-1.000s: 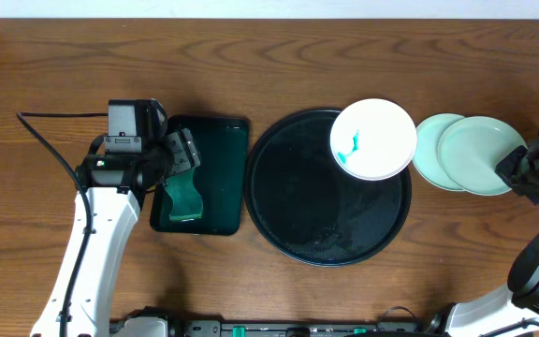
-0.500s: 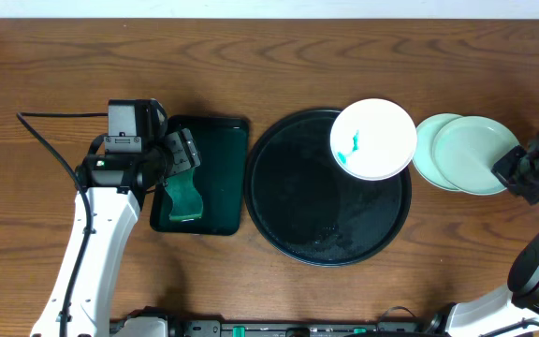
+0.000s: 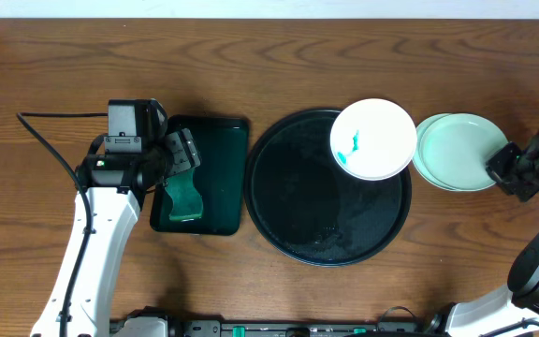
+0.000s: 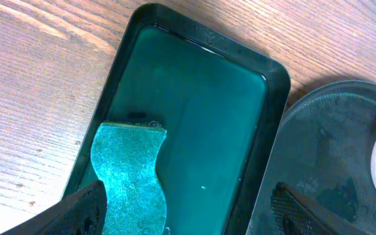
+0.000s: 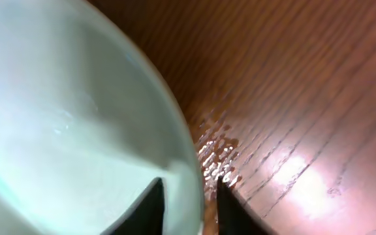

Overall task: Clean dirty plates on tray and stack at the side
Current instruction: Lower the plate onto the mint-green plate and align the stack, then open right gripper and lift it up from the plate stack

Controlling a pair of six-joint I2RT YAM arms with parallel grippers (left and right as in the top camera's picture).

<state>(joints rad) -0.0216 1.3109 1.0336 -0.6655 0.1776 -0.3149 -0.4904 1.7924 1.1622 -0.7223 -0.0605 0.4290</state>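
A white plate point(image 3: 372, 139) with a green smear lies at the far right of the black tray point(image 3: 298, 215), overlapping its rim. Two mint-green plates point(image 3: 452, 150) lie stacked on the table right of the tray. My right gripper point(image 3: 499, 167) is at their right edge. In the right wrist view its jaws point(image 5: 191, 202) are slightly open and straddle the top mint plate's point(image 5: 64, 117) rim, with a thin gap at the outer finger. My left gripper point(image 3: 178, 154) hangs wide open over the green sponge point(image 4: 129, 170) and holds nothing.
The sponge point(image 3: 183, 197) lies in a dark green rectangular tray point(image 3: 218, 178) left of the black tray. Water drops wet the wood beside the mint plate's rim point(image 5: 217, 156). A black cable point(image 3: 50, 140) runs across the table at the far left.
The top mint plate has slid left to sit mostly over the lower one, which still shows at the left. My right gripper moved left with it and its jaws have loosened. The left arm has not moved.
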